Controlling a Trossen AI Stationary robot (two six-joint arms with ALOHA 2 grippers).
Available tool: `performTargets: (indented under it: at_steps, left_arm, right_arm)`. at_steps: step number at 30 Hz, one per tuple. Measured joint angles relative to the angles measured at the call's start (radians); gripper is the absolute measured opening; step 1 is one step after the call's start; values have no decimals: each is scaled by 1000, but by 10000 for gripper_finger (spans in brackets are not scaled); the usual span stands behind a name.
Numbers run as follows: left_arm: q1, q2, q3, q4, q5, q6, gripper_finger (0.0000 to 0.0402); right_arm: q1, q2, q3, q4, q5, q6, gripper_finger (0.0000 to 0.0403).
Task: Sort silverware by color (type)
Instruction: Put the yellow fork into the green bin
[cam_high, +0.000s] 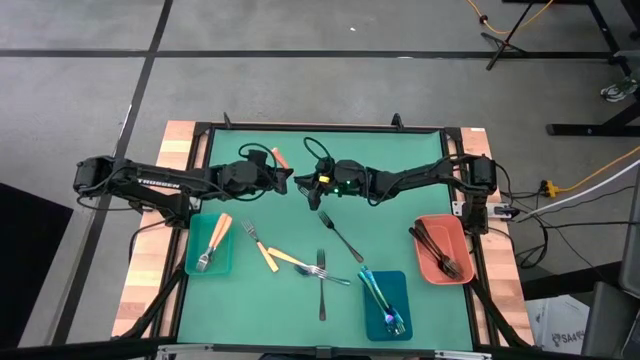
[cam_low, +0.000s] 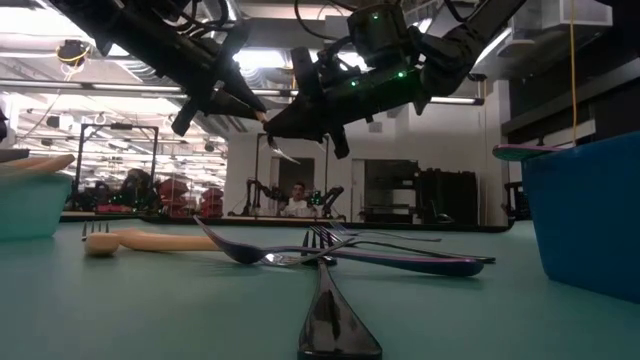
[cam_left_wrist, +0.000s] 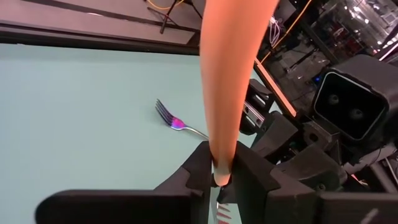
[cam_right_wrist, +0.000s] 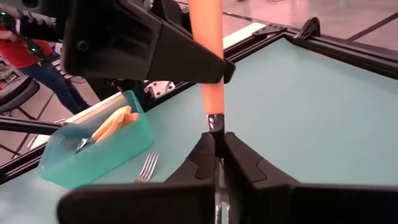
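Both grippers are holding 1 orange-handled utensil (cam_high: 281, 158) up in the air, far-middle of table. Left gripper (cam_high: 287, 180) is pinching the handle, right gripper (cam_high: 303, 186) is pinching the metal end. Teal tray (cam_high: 190, 262) is sitting near-left, closer to L arm.

My right gripper (cam_right_wrist: 217, 163) pinching the orange utensil (cam_right_wrist: 209, 59), left gripper (cam_right_wrist: 149, 46) gripping its handle above, teal tray (cam_right_wrist: 99, 146) holding orange handles beside a fork (cam_right_wrist: 147, 167)
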Motion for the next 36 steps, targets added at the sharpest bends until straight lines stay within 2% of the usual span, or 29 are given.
performTargets:
  at_steps: [12, 16, 19, 24, 28, 36]
  left_arm:
    - [1, 1, -2, -16, -16, 30, 40]
    - [-1, 0, -2, -13, 15, 64, 40]
    - [0, -18, -2, -19, 89, 86, 40]
    - [18, -92, -1, -64, 282, 70, 40]
    - [49, -190, 0, -182, 508, -4, 40]
    - [73, -370, 0, -596, 984, -187, 40]
  right_arm:
    - [0, -1, 1, -1, -4, 3, 95]
    - [-8, -7, 0, -32, -48, 2, 102]
    - [-18, -27, 0, -80, -104, -1, 101]
    - [-35, -79, 0, -173, -156, -35, 100]
    - [-34, -109, 0, -226, -156, -82, 100]
    - [-34, -113, 0, -239, -152, -88, 99]
